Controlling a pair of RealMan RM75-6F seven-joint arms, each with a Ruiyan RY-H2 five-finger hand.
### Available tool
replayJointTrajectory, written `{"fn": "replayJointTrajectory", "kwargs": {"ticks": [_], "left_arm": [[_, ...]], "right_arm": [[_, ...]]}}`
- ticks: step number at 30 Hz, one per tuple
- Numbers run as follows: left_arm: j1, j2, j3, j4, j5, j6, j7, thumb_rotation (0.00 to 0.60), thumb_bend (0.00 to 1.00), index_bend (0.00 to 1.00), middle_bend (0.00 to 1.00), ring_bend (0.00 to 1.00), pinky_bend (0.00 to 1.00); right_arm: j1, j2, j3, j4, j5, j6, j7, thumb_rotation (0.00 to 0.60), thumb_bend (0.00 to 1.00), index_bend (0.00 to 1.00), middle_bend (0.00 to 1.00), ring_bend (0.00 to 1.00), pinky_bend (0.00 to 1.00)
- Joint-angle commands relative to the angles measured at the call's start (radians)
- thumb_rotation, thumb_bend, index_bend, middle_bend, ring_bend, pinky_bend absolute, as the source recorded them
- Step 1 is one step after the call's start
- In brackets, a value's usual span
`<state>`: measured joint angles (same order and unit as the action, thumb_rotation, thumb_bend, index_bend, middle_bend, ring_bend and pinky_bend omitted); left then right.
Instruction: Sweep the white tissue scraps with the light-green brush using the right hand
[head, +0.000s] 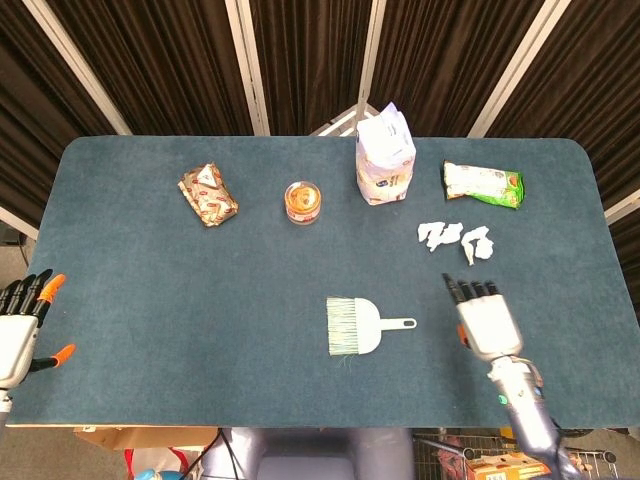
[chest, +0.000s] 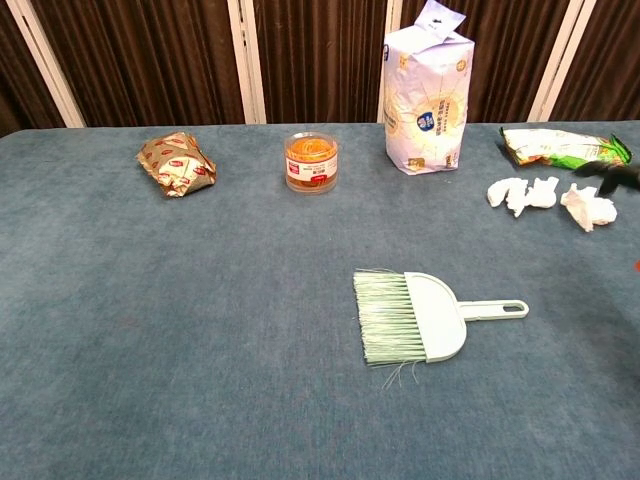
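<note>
We found the light-green brush (head: 355, 325) lying flat on the blue desk (head: 150, 290), near its front middle, with the bristles toward the left and the slim handle toward the right; nothing touched it. Our right hand (head: 483, 320) hovered to the right of the handle tip, apart from it, palm down with its dark fingers (head: 470, 290) extended, slightly apart and holding nothing; in the chest view only a dark fingertip showed at the right edge. The white tissue scraps (head: 456, 240) lay in a loose cluster farther back on the right side of the desk, beyond the right hand and well apart from the brush, just in front of a green snack packet (head: 484, 184). Our left hand (head: 20, 325) was at the far left front edge of the desk, its orange-tipped fingers spread and empty. Along the back of the desk we saw a white and lilac bag (head: 384, 156) standing upright, a small clear jar with orange contents (head: 303, 202) to its left, and a brown foil snack pack (head: 208, 195) farther left still.
</note>
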<state>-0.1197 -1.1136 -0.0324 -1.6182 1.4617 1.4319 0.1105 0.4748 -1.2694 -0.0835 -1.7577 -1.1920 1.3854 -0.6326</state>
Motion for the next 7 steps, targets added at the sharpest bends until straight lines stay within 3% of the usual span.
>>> {"fn": "replayJointTrajectory", "kwargs": {"ticks": [1,7], "left_arm": [[0.0,-0.002,-0.003,0.004,-0.006,0.0,0.006,0.6,0.0,0.0,0.0,0.0,0.02],[0.001,-0.007,-0.006,0.008,-0.005,0.009,0.02,0.6,0.0,0.0,0.0,0.0,0.0]], "right_arm": [[-0.116,0.112,-0.032,-0.013,-0.111,0.109,0.213,0.6,0.31,0.0,0.0,0.0,0.0],[-0.22,0.134,-0.04,0.059,-0.228,0.229,0.405,0.6,0.3,0.0,0.0,0.0,0.0]]}}
